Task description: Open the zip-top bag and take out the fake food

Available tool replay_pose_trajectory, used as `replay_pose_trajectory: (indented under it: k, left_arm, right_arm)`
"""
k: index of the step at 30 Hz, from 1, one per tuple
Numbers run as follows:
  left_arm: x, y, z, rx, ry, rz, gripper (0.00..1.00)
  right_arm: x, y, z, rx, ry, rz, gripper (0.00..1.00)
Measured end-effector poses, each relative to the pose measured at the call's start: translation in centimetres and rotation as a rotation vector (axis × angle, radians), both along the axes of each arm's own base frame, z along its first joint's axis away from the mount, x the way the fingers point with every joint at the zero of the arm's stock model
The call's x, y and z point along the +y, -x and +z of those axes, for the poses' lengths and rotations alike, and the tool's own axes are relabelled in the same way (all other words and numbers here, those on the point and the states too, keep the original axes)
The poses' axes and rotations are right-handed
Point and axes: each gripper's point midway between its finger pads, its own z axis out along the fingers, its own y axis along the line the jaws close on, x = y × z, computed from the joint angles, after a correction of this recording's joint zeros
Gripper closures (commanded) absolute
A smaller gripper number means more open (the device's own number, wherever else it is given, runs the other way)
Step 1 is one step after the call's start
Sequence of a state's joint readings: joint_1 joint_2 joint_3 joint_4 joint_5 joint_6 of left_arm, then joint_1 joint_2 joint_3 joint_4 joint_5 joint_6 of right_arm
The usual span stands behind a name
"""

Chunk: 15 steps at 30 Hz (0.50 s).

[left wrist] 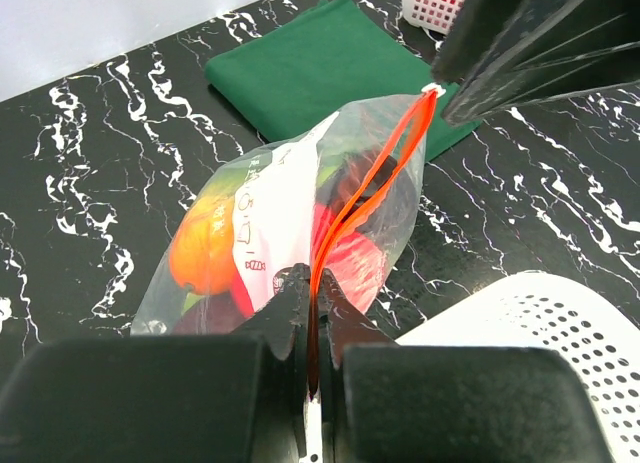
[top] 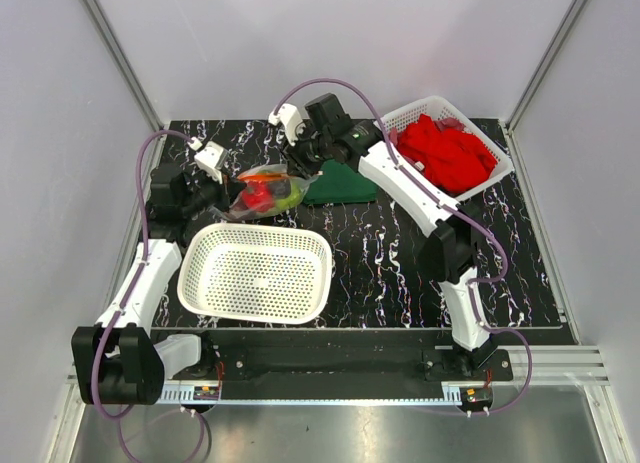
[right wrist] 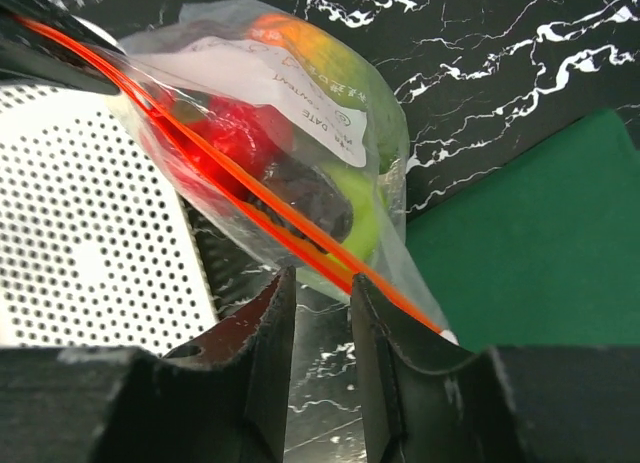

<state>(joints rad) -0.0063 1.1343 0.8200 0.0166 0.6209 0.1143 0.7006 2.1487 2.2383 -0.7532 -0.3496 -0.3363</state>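
Step in hand: opening. Nothing is out yet.

The zip-top bag [left wrist: 270, 213] is between your two arms, low over or on the surface (cannot tell which). It is beside the far rim of the white basket [top: 215, 283] and near the green cloth [left wrist: 320, 63].

Left tool [left wrist: 312, 318]: together, clamped on the near end of the red-orange zip strip [left wrist: 375, 183].

Right tool [right wrist: 320, 288]: fingers apart at the strip's far end, with the strip crossing one fingertip. No grip shown.

The fake food [right wrist: 225, 133] sits inside, a red piece and a green piece visible through the plastic. Mid-run the strip reads as two lines — possibly parted there; cannot confirm.

Next move, as I judge it: close your right tool on one lip only. Then draw it away from the left, so the seal peels rather than the whole bag sliding.
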Motion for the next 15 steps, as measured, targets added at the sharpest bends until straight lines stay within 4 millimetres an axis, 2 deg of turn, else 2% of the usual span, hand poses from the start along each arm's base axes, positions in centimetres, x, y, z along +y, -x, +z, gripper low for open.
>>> replay_pose_trajectory:
  k: [4,10,13,15]
  left_arm:
    - [-0.1,0.1,0.0,-0.001,0.001,-0.009,1.00]
    - [-0.3,0.2,0.1,-0.001,0.004,-0.019,1.00]
    - [-0.3,0.2,0.1,-0.001,0.006,-0.023,1.00]
    - [-0.3,0.2,0.1,-0.001,0.006,-0.024,1.00]
  right_arm:
    - [0.0,-0.5,-1.4,-0.033,0.042,0.038,0.65]
    - [-0.2,-1.0,-4.5,-0.021,0.112,0.060,0.67]
    - [0.0,-1.5,-5.0,-0.028,0.124,0.062,0.67]
    - [0.0,-1.7,-5.0,-0.037,0.129,0.060,0.63]
